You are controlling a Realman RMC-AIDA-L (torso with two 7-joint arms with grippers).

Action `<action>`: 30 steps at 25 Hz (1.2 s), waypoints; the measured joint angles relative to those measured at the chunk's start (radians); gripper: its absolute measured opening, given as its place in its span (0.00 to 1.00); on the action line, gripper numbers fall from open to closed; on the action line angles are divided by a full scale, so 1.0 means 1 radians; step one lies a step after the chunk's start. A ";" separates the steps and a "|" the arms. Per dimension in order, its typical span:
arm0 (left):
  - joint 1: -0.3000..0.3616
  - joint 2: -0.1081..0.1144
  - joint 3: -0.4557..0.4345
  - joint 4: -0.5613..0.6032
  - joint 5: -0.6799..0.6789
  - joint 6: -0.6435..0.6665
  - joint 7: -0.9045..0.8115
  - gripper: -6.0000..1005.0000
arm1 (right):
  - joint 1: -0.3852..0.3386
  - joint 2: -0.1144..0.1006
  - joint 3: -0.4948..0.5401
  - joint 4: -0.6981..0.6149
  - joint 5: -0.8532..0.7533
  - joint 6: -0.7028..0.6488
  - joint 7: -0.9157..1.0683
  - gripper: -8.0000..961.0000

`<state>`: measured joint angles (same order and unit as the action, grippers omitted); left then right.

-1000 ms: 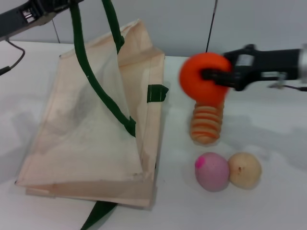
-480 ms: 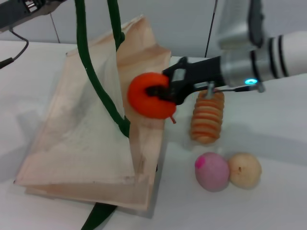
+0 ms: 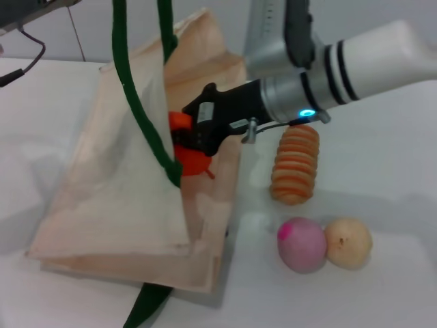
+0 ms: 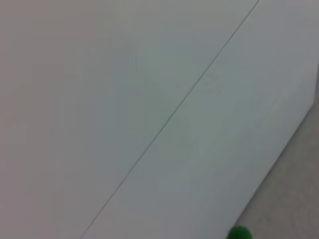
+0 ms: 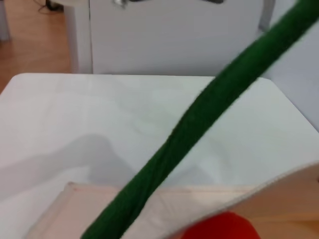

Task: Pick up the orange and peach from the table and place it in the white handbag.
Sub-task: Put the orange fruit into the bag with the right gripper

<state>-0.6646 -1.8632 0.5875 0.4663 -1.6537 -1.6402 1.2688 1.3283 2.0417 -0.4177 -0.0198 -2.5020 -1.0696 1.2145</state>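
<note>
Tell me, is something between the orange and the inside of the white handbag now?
Nothing visible. The right gripper holds the orange at the white handbag mouth, beside the raised green strap.

From my right wrist I see a green strap (image 5: 199,129) crossing slantwise, taut, in front of everything else. Beneath it lies the bag (image 5: 164,209) — its cream fabric edge curves up toward one side. A slice of the orange (image 5: 222,228) shows at the frame's edge, just under that fabric rim. Beyond, the white table (image 5: 99,119) — and a pale cabinet (image 5: 174,35) behind it.
</note>
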 joint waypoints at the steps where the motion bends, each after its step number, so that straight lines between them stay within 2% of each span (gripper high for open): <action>1: -0.003 0.000 0.000 0.000 0.000 0.000 0.000 0.12 | 0.012 0.000 -0.002 0.014 -0.001 0.020 0.000 0.14; 10: -0.042 0.002 0.000 -0.024 -0.001 0.000 -0.005 0.12 | 0.096 0.006 0.003 0.121 -0.024 0.244 -0.027 0.11; 18: -0.050 0.003 0.000 -0.026 -0.002 0.006 -0.004 0.12 | 0.100 0.009 0.073 0.161 -0.026 0.280 -0.170 0.10; 22: -0.058 0.003 0.000 -0.032 -0.002 0.015 0.001 0.12 | 0.107 0.011 0.108 0.187 -0.025 0.354 -0.216 0.10; 30: -0.056 0.005 0.000 -0.044 -0.001 0.035 0.008 0.12 | 0.082 0.011 0.222 0.250 -0.025 0.398 -0.459 0.10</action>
<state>-0.7209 -1.8584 0.5875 0.4220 -1.6551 -1.6050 1.2769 1.4104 2.0528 -0.1954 0.2306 -2.5269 -0.6720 0.7559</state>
